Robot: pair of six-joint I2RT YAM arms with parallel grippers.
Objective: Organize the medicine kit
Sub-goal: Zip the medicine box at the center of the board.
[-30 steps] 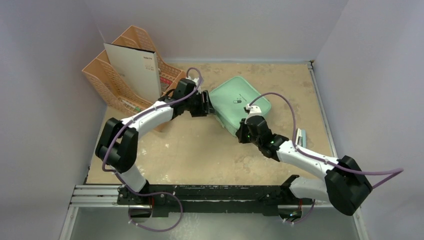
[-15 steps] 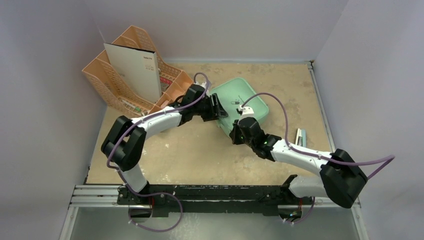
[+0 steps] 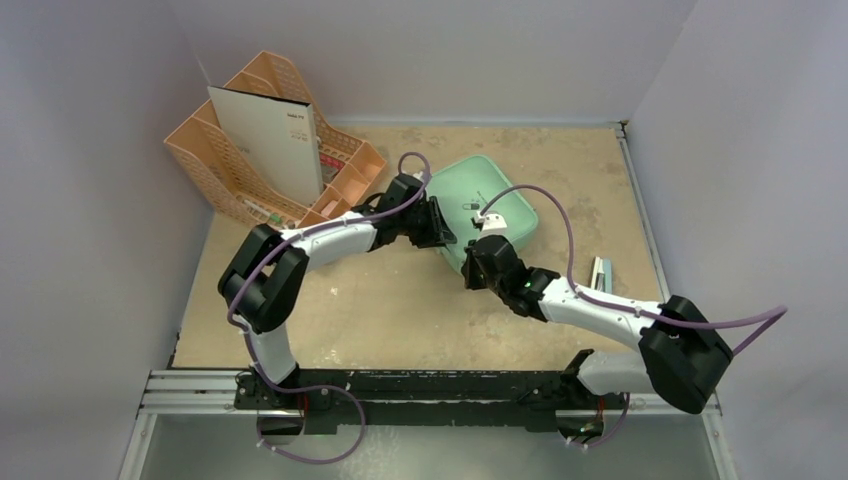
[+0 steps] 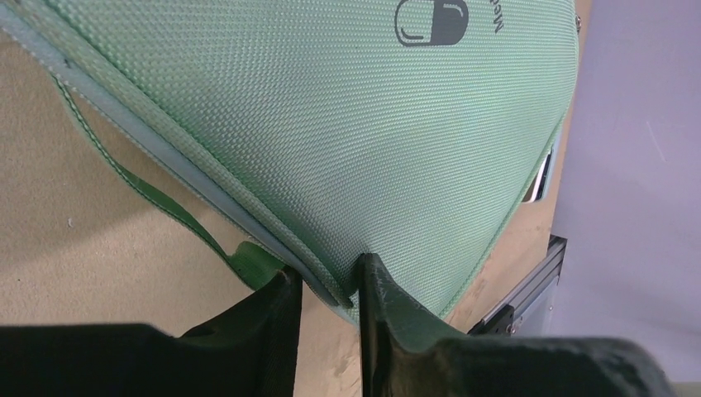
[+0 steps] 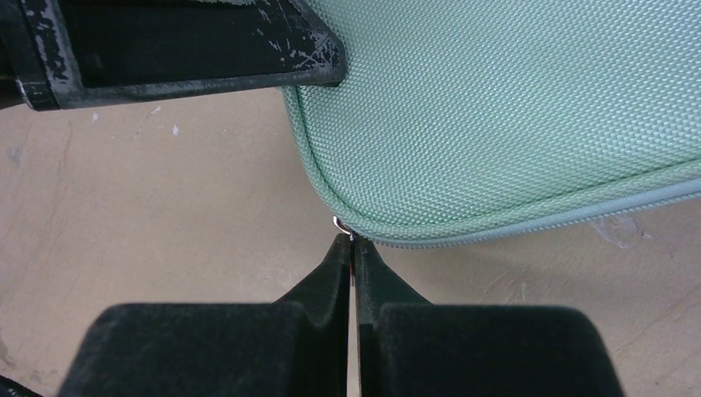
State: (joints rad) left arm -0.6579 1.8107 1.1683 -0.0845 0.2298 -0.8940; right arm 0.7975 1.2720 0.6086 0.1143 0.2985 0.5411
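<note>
The sandy surface [image 3: 400, 320] carries a peach organizer [image 3: 215, 165] at its far left. The mint-green medicine kit [image 3: 470, 180] lies zipped near the far middle. The left claw [image 4: 326, 285] grips the kit's rim seam. The right claw [image 5: 351, 244] is clenched, pinching the kit's small metal zipper pull [image 5: 339, 222].

organizer [image 3: 195, 160] back-left | medicine kit [image 3: 470, 180] right of it | table [image 3: 400, 310] beneath both
</note>
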